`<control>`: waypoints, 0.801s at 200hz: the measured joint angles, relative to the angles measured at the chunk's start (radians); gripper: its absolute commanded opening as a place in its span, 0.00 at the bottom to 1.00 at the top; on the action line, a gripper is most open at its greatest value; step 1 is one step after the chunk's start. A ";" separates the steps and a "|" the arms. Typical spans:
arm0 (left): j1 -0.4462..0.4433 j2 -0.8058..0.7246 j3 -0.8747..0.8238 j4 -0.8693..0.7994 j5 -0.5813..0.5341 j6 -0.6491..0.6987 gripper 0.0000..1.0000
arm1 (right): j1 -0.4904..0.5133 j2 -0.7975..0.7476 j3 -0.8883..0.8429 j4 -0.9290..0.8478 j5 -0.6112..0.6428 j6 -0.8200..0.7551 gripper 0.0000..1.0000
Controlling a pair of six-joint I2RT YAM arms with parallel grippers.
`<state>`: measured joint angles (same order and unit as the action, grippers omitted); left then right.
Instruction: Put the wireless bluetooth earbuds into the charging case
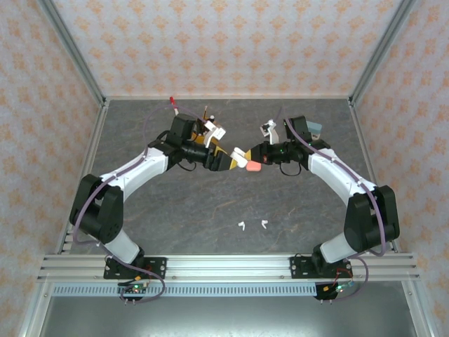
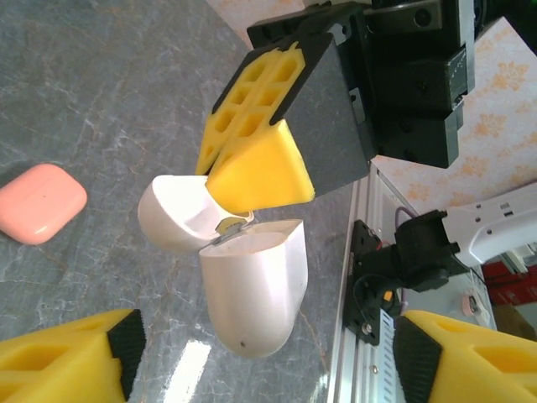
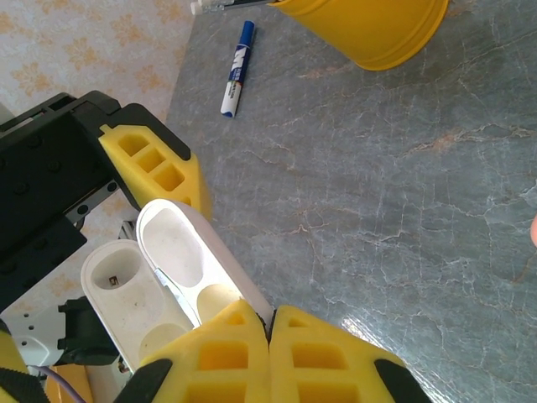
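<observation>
Left wrist view: a pebble-shaped, glossy-plastic white charging case (image 2: pixel 252 290) hangs above the grey marble-patterned table (image 2: pixel 101 84) with its hinged lid swung open. The right gripper (image 2: pixel 226 172) comes in from above the white charging case, its yellow foam-padded jaws clenched on the lid beside the hinge. The left gripper (image 2: pixel 268 348) stands released, its two yellow fingers spread wide to either side of the white charging case's body and clear of it. A salmon-pink case (image 2: pixel 38 201), rounded, square and closed, lies flat on the table to the left of the white charging case. Right wrist view: the right gripper (image 3: pixel 270 323) has its fingers pressed together on the rim of the open lid. The white charging case lies with its hollow inside facing the camera. One yellow finger (image 3: pixel 155 164) of the left gripper stands just beside the lid's far edge; whether it touches cannot be told. Beyond the white charging case a blue-and-white marker pen (image 3: pixel 237 69) lies on the table near a round yellow plastic container (image 3: pixel 369 29). Top external view: the two arms meet at mid-table, gripper to gripper, with the salmon-pink case just beside them. Two tiny white earbuds (image 1: pixel 240 226) (image 1: pixel 264 224) lie side by side on the table, well apart from the white charging case, toward the arm bases.
</observation>
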<state>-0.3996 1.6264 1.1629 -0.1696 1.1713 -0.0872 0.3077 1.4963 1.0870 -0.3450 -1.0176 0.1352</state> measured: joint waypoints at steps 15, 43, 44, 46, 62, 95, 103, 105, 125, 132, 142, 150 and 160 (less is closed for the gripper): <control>0.000 0.022 0.039 -0.043 0.019 0.024 0.70 | 0.000 0.000 -0.002 0.000 -0.005 -0.003 0.00; 0.000 0.058 0.115 -0.139 0.051 0.092 0.66 | 0.000 0.000 -0.003 0.000 -0.008 -0.009 0.00; 0.000 0.059 0.118 -0.145 0.053 0.095 0.66 | 0.000 0.000 -0.003 0.000 -0.008 -0.009 0.00; 0.000 0.060 0.120 -0.149 0.054 0.098 0.65 | 0.000 0.000 -0.003 0.000 -0.008 -0.010 0.00; -0.002 0.069 0.143 -0.203 0.071 0.137 0.64 | 0.000 0.000 -0.003 0.000 -0.012 -0.010 0.00; -0.013 0.101 0.187 -0.302 0.095 0.202 0.62 | 0.000 0.000 -0.003 -0.001 -0.018 -0.018 0.00; -0.014 0.109 0.193 -0.317 0.101 0.213 0.62 | 0.000 0.000 -0.003 -0.002 -0.020 -0.018 0.00; -0.015 0.111 0.194 -0.321 0.103 0.214 0.62 | 0.000 0.000 -0.003 -0.002 -0.020 -0.018 0.00; -0.019 0.130 0.203 -0.349 0.105 0.230 0.60 | 0.000 0.000 -0.003 -0.006 -0.023 -0.023 0.00; -0.020 0.135 0.205 -0.356 0.105 0.235 0.59 | 0.000 0.000 -0.003 -0.008 -0.023 -0.025 0.00; -0.020 0.140 0.207 -0.365 0.105 0.240 0.58 | 0.000 0.000 -0.003 -0.008 -0.023 -0.025 0.00; -0.020 0.144 0.212 -0.369 0.105 0.244 0.57 | 0.000 0.000 -0.003 -0.008 -0.023 -0.025 0.00; -0.020 0.147 0.219 -0.372 0.105 0.246 0.57 | 0.000 0.000 -0.003 -0.008 -0.023 -0.026 0.00</control>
<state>-0.4194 1.7737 1.3815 -0.5411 1.2762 0.1589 0.3077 1.4963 1.0843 -0.3527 -1.0405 0.1097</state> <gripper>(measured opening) 0.574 0.040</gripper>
